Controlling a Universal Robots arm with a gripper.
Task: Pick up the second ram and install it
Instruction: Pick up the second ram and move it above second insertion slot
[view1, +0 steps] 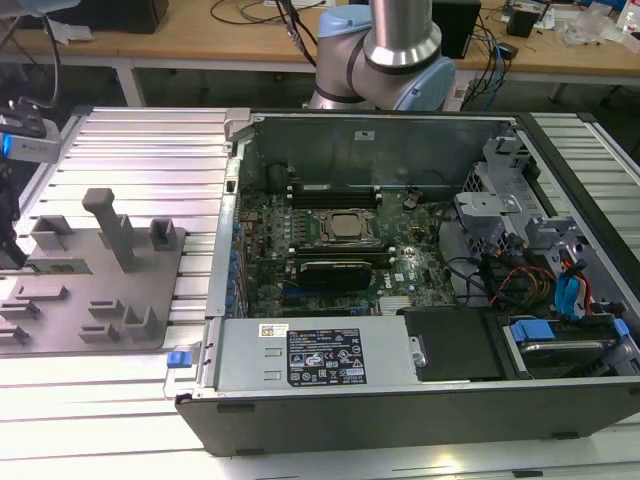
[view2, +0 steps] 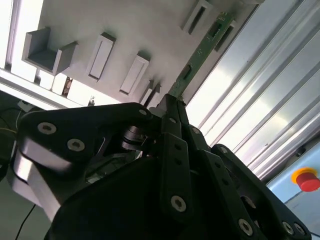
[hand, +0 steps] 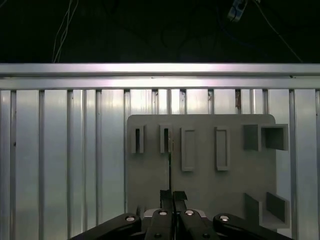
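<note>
1. The pincer (view2: 170, 100) is clenched on one end of the second ram (view2: 200, 50), its two dark fingers pressed flat against the thin green stick.
2. In the second wrist view the ram runs straight out from the fingertips, showing its green face and small black chips.
3. In the first wrist view the pincer (hand: 172, 195) holds the same ram (hand: 170, 165) edge-on, so it appears as a thin dark line.
4. The ram lies over the grey holder plate (hand: 225, 190). Its far end reaches a narrow slot (hand: 165, 139) in the plate, but I cannot tell whether it touches the slot.
5. The holder plate (view2: 150, 30) carries several more upright rectangular pockets and blocks.
6. The plate rests on the ribbed aluminium table (hand: 60, 150).
7. In the exterior view the holder plate (view1: 70, 300) sits at the exterior view's left, just beside the open computer case (view1: 400, 410).
8. Inside the case, the silver CPU (view1: 350, 228) lies on the motherboard between the long black memory slots (view1: 335, 190) and a black card (view1: 335, 272).
9. The arm's base (view1: 400, 45) stands behind the case.
</note>
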